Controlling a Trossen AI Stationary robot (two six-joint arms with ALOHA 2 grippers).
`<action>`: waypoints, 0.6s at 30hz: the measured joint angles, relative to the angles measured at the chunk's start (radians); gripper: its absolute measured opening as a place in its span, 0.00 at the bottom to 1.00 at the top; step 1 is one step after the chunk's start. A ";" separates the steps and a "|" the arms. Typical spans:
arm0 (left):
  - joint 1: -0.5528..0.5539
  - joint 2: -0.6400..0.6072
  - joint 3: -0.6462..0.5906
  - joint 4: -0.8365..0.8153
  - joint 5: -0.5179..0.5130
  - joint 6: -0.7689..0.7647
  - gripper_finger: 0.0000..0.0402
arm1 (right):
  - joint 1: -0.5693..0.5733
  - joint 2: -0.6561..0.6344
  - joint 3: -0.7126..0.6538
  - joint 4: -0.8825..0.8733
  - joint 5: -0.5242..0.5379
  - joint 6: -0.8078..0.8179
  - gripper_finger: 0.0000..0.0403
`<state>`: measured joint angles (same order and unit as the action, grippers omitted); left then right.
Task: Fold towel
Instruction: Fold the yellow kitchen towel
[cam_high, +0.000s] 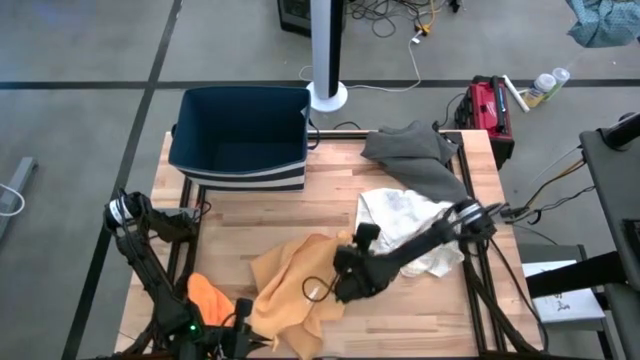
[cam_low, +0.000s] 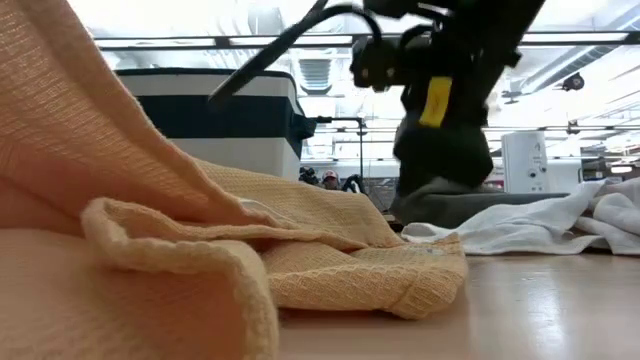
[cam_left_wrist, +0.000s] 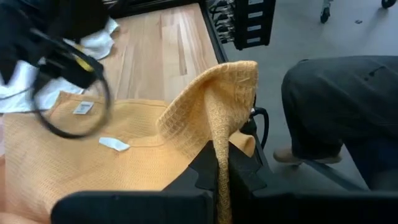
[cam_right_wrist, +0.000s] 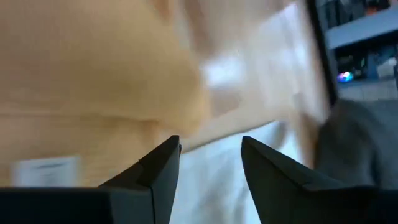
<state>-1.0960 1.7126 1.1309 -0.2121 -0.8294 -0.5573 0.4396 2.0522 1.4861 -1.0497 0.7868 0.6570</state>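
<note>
The yellow towel (cam_high: 292, 290) is lying rumpled on the counter (cam_high: 250, 215) toward its near edge, stretching from the middle of the counter toward the left arm's base. One corner of it is being pinched in the left gripper (cam_left_wrist: 217, 163), whose jaws are closed on the fabric — the cloth is rising in a peak between them, as the left wrist view shows. The right gripper (cam_high: 345, 285) is being held just beside the towel's far-right edge, the arm reaching in low and slanted across a white cloth (cam_high: 405, 225), the wrist angled down toward the counter. Its jaws are standing part-open with nothing between them; in the right wrist view the towel's edge is lying just ahead of the fingers (cam_right_wrist: 158, 168). The coming move is judged to turn on that edge, which lies leftward of the right jaws — the right arm being the nearer one to it. A grey cloth (cam_high: 410, 150) and a dark bin (cam_high: 240, 135) are sitting farther back, apart from the work.
</note>
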 joint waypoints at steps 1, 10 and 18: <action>-0.001 0.000 0.000 -0.010 -0.001 -0.002 0.00 | -0.004 -0.019 -0.021 0.019 0.000 -0.042 0.43; 0.003 -0.001 -0.001 -0.135 -0.080 -0.078 0.01 | -0.084 -0.123 -0.214 0.419 -0.160 -0.239 0.43; 0.012 -0.001 -0.038 -0.196 -0.104 -0.190 0.00 | -0.199 -0.109 -0.277 0.574 -0.380 -0.239 0.37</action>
<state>-1.0843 1.7115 1.0925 -0.4081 -0.9330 -0.7476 0.2411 1.9437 1.2091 -0.4755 0.4069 0.4176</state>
